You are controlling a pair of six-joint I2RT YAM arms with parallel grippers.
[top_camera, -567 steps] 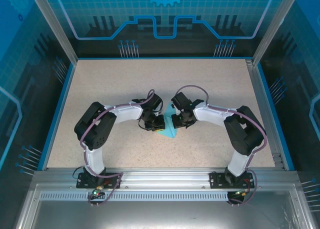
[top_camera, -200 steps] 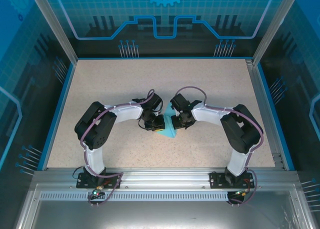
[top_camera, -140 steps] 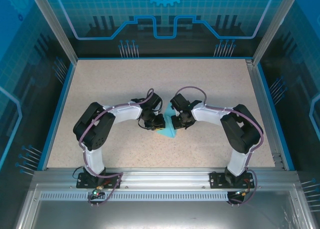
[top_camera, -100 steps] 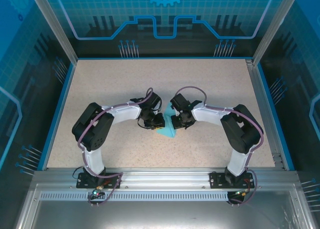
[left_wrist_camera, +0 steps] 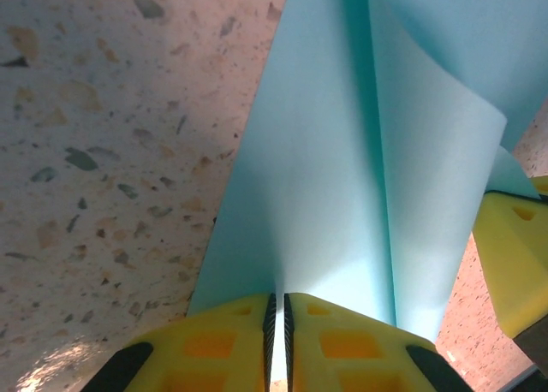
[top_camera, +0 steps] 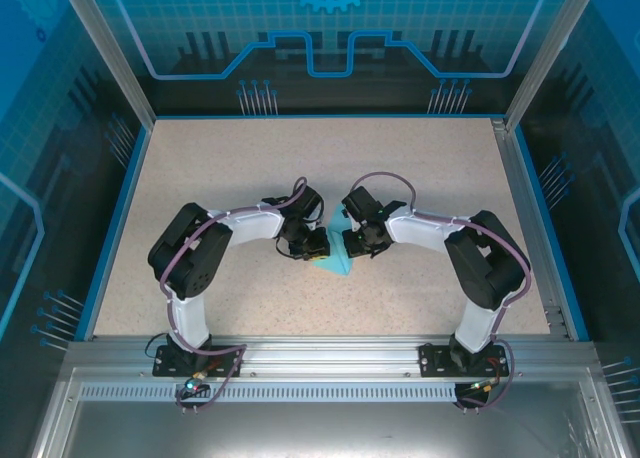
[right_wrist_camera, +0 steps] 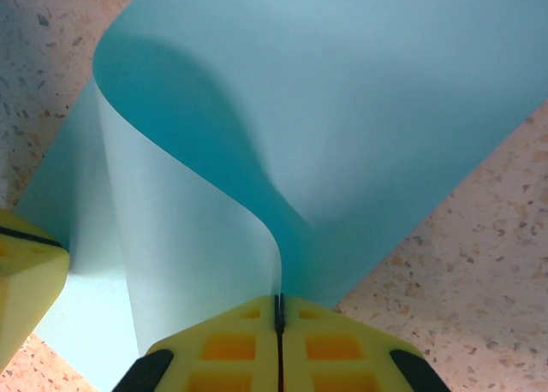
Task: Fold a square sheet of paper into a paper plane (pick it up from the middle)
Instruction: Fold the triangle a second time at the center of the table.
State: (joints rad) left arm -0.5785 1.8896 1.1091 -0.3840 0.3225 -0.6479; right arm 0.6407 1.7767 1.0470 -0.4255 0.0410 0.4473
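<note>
The square sheet of paper (top_camera: 336, 262), thin and cyan, lies bent between my two grippers at the middle of the table. My left gripper (top_camera: 318, 246) is slightly open over its left side. In the left wrist view the yellow fingers (left_wrist_camera: 214, 345) stand almost together, and the paper (left_wrist_camera: 342, 195) runs into the narrow slit between them. My right gripper (top_camera: 352, 243) is shut on the right side. In the right wrist view its jaws pinch an upturned curl of the paper (right_wrist_camera: 342, 109). Part of the sheet rests on the table. Each wrist view catches the other gripper's yellow finger at its edge.
The speckled beige table (top_camera: 250, 178) stretches freely on all sides of the paper. A blue rim (top_camera: 112, 218) borders it, with transparent walls behind. An aluminium rail (top_camera: 320, 353) carries both arm bases at the near edge.
Only my right gripper has kept its hold on the paper. The arms shifted only slightly, and the sheet between them moved a little with them.
</note>
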